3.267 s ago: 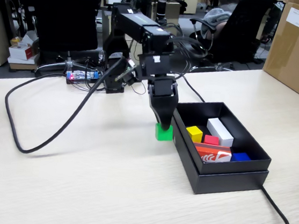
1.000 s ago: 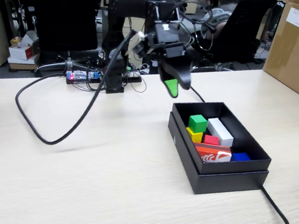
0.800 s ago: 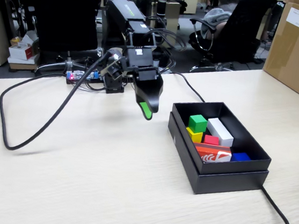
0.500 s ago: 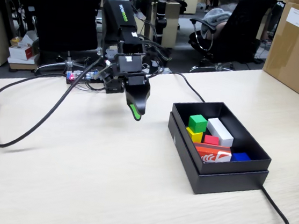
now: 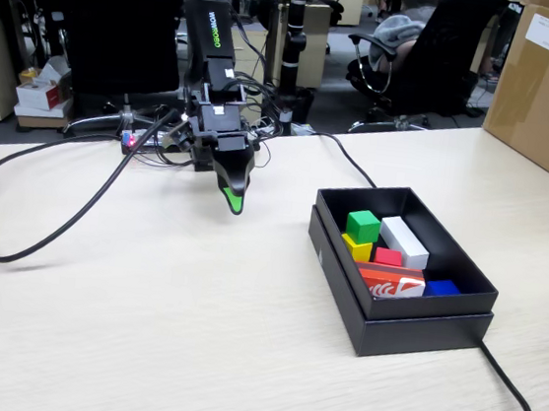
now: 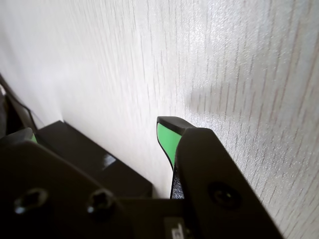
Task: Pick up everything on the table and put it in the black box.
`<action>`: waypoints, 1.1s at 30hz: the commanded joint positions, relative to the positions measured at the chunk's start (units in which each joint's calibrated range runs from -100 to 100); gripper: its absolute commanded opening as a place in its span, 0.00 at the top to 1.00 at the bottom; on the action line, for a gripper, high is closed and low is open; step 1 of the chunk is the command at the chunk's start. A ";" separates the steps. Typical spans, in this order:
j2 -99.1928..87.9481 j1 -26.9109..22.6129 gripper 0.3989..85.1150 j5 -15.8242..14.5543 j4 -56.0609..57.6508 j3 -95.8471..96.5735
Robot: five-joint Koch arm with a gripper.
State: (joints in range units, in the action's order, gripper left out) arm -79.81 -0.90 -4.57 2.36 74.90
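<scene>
Here the black box (image 5: 395, 319) runs lengthwise away from the fixed camera.

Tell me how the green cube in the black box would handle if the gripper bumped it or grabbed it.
The green cube sits perched on the yellow cube, so a nudge would probably topple it off. Its flat, square faces suggest it would slide or tumble rather than roll. It looks rigid and small, likely light, so the jaws should grip it without crushing it.
</scene>
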 commanded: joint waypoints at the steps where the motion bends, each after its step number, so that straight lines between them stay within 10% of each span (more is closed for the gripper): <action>1: -4.36 0.39 0.44 0.44 -8.37 1.98; 33: -10.56 -1.71 0.43 0.49 -15.02 22.02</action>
State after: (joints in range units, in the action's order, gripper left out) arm -91.72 -2.12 -4.18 -13.59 97.08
